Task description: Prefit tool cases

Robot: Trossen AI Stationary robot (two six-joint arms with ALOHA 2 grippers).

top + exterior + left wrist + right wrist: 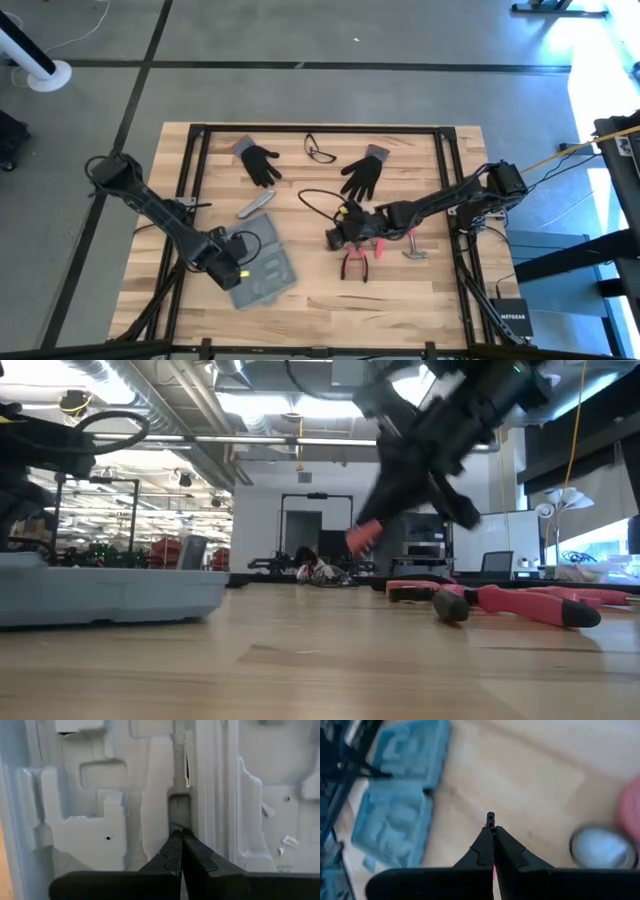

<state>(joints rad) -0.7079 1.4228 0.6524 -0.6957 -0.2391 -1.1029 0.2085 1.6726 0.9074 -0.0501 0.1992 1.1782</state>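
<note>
From above, the tool case (258, 265) is lying open and flat on the wooden table (300, 300), with the left gripper (232, 275) hovering right over its middle, fingers pressed together and grasping nothing. The right gripper (338, 238) is sitting well apart from the case, beside the pink-handled pliers (356, 264), clenched on a small pink object. Two black gloves (262, 163) and a pair of glasses (319, 149) are lying farther from the case, near the table's far edge, and a small grey bar (255, 206) is resting between the case and the nearer glove.

At table height, the tool case (105, 592) is showing as a low blue-grey slab resting flat on the wood, and the pliers (510, 600) are lying well apart from it, under the right arm.

The left wrist camera is looking straight into the tool case (100, 820), its moulded recesses filling the view, while the left gripper (178, 832) is hanging closed just over the central ridge; contact cannot be told.

The right wrist camera is showing the right gripper (491, 820) clamped shut over bare wood, the tool case (400, 805) well apart from it.
</note>
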